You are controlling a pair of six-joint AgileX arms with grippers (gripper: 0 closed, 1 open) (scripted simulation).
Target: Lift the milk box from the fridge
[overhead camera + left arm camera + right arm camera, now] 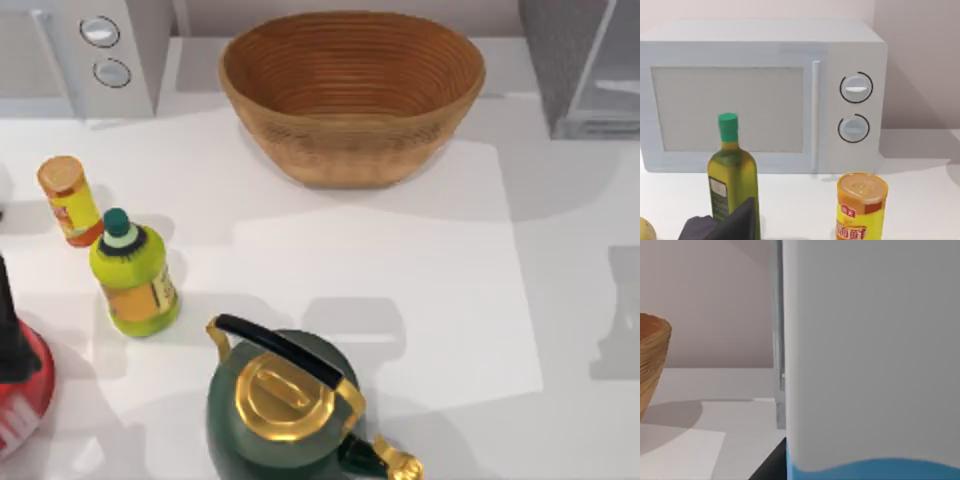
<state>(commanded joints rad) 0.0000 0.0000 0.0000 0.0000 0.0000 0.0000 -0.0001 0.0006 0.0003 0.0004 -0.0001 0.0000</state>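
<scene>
The fridge [585,65] sits at one o'clock on the table [400,280], right of the woven basket [352,95]; the milk box [870,355] looms close before the right wrist camera, white above a blue band, beside the fridge's frame; whether either pincer is released or clenched, I cannot tell; the microwave [90,50] stands at eleven o'clock.

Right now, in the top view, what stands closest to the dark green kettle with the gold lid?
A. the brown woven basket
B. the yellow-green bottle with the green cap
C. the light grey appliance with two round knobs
B: the yellow-green bottle stands just beside the dark green kettle, at its upper left; the basket and the appliance lie farther back.
</scene>
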